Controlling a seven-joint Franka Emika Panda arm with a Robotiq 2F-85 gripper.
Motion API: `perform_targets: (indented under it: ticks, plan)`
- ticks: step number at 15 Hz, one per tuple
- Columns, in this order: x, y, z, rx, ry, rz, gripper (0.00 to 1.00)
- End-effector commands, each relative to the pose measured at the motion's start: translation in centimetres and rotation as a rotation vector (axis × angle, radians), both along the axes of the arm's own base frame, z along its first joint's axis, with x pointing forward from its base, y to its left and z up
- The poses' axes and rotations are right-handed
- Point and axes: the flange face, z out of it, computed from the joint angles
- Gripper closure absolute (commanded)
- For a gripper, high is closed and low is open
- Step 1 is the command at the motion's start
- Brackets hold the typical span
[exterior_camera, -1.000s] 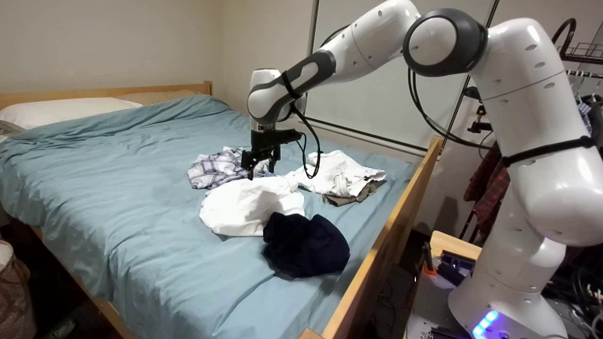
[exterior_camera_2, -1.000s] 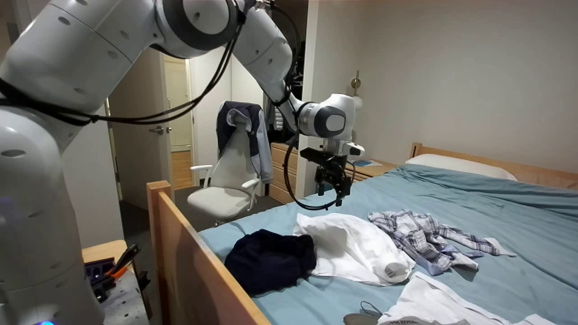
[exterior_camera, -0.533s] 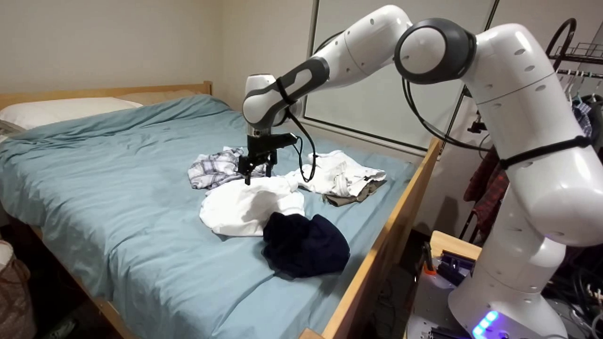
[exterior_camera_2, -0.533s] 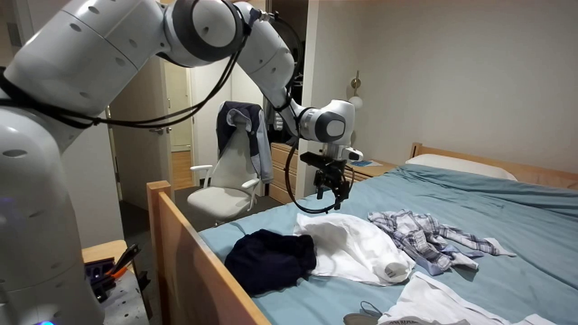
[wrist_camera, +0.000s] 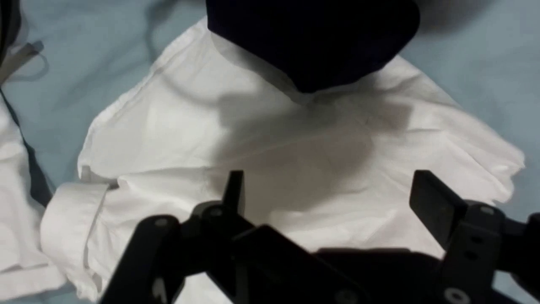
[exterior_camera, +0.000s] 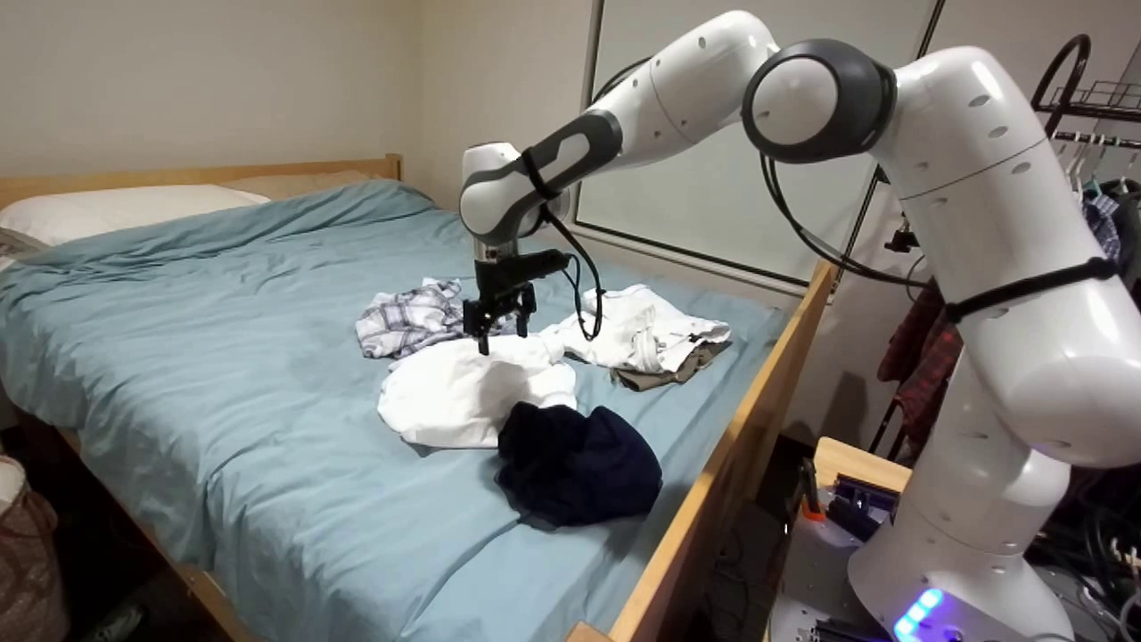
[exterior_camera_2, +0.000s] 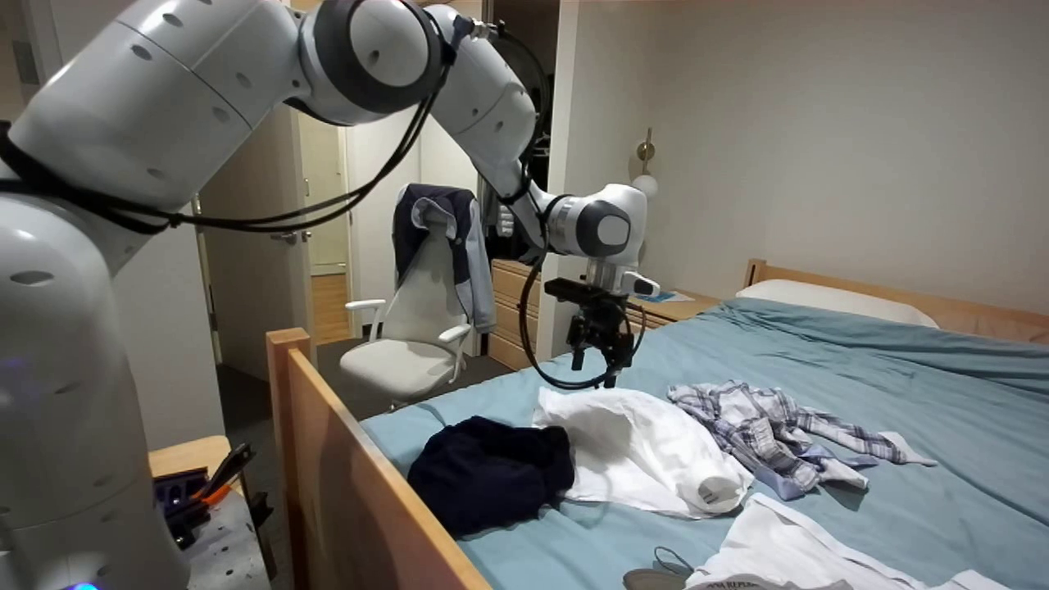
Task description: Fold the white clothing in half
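Desk (exterior_camera: pixel 232 374) here is a bed, blue-green cover (exterior_camera_2: pixel 852 369), wood footboard (exterior_camera_2: pixel 352 492). Arm (exterior_camera: pixel 963 178) stands past the footboard, reaching in over the desk. Chair (exterior_camera_2: pixel 426 315) further back in an exterior view, jacket (exterior_camera_2: pixel 463 246) hung over it. White pillow (exterior_camera: pixel 134 209) at the head end. White clothing (exterior_camera: pixel 472 392), the one to fold, lies rumpled and spread on the desk, mid-group, seen in both exterior views. Other white garment (exterior_camera: pixel 642 330) just beside it. Plaid shirt (exterior_camera: pixel 406 321) off one side of the white clothing, navy garment (exterior_camera: pixel 579 464) off the opposite side, overlapping its edge in the wrist view. Brown cloth (exterior_camera: pixel 669 370) shows from under the other white garment. Tool (wrist_camera: pixel 331 194) points down over the white clothing, released: fingers (wrist_camera: pixel 434 209) well apart, its fabric visible in the gap between them. Can't tell from these angles whether they touch it. Cuff (wrist_camera: pixel 71 223) of the white clothing is at left in the wrist view, near the other white garment.
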Motion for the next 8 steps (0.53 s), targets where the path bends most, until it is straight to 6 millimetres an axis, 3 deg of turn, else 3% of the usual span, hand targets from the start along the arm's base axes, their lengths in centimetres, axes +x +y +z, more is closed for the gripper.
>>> perform_targets:
  ticks: [1,3,4,8]
  plan:
    - [-1.1,-0.2,-1.8,-0.012,0.032,-0.009,0.0]
    - [-2.8,-0.2,-5.0,-0.025,0.067,-0.016,0.0]
    - [-3.1,-0.2,-5.7,-0.026,0.073,-0.016,0.0]
    - [-2.9,-5.8,-4.8,0.008,0.007,-0.069,0.0]
